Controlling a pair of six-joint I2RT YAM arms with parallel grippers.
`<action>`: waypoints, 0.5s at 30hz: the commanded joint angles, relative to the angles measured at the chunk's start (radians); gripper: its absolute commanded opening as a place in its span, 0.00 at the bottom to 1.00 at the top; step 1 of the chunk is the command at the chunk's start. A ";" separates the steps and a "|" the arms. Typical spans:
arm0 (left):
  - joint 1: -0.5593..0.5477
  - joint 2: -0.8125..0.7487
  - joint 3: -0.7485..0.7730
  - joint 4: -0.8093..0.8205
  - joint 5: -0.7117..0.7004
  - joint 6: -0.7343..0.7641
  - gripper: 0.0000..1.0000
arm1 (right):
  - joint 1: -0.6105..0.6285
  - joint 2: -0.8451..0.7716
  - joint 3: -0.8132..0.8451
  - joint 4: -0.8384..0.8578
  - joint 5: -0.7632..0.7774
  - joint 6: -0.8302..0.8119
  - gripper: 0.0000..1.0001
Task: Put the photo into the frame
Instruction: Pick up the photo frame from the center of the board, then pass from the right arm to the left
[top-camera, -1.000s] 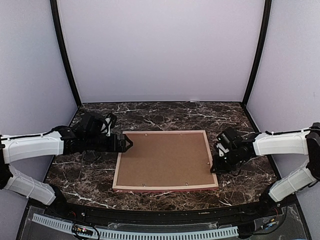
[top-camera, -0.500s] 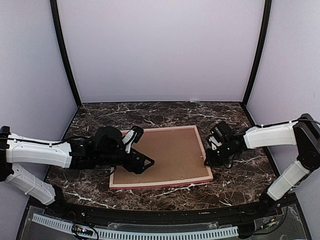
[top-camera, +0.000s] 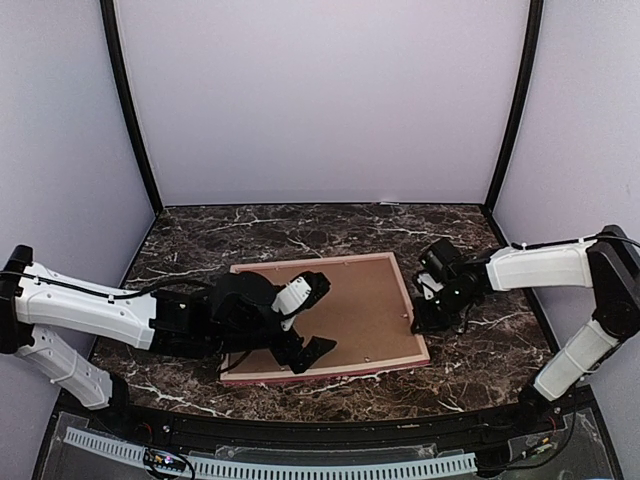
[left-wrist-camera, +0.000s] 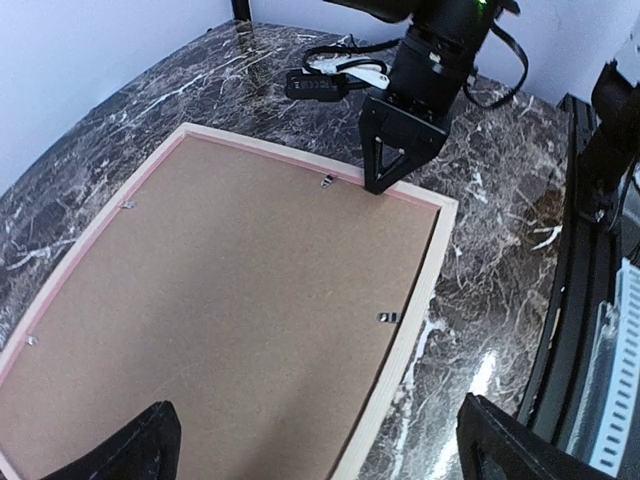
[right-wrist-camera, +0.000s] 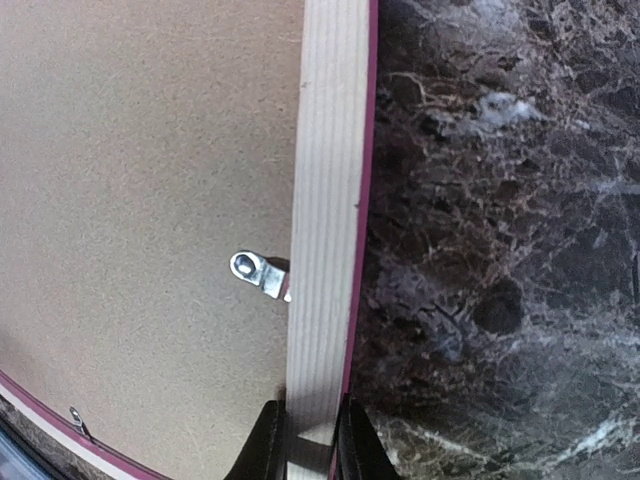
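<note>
Tally by kind.

- The frame (right-wrist-camera: 330, 200): one.
- Backing board (left-wrist-camera: 230, 300), brown: one.
- Metal tabs (left-wrist-camera: 388, 317) along the board's edge: four countable in the left wrist view, two in the right wrist view. The overhead view is too coarse for a full tally.
- Arms (top-camera: 90, 310): two.
- Grippers: two, the left gripper (top-camera: 318, 315) and the right gripper (right-wrist-camera: 305, 445), with two fingers (right-wrist-camera: 263, 440) each.
- Marble table (top-camera: 200, 235): one.
- Black posts (top-camera: 125, 100) at the back: two.

Dark marble table (top-camera: 330, 225); frame (right-wrist-camera: 325, 200) lying flat, back up.
</note>
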 joint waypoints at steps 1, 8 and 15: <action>-0.072 0.042 -0.017 0.045 -0.117 0.177 0.99 | -0.001 -0.052 0.112 -0.166 -0.068 -0.063 0.00; -0.216 0.158 -0.005 0.056 -0.252 0.307 0.99 | -0.001 -0.036 0.251 -0.316 -0.180 -0.074 0.00; -0.273 0.296 0.067 -0.001 -0.467 0.386 0.99 | -0.001 -0.036 0.317 -0.417 -0.245 -0.069 0.00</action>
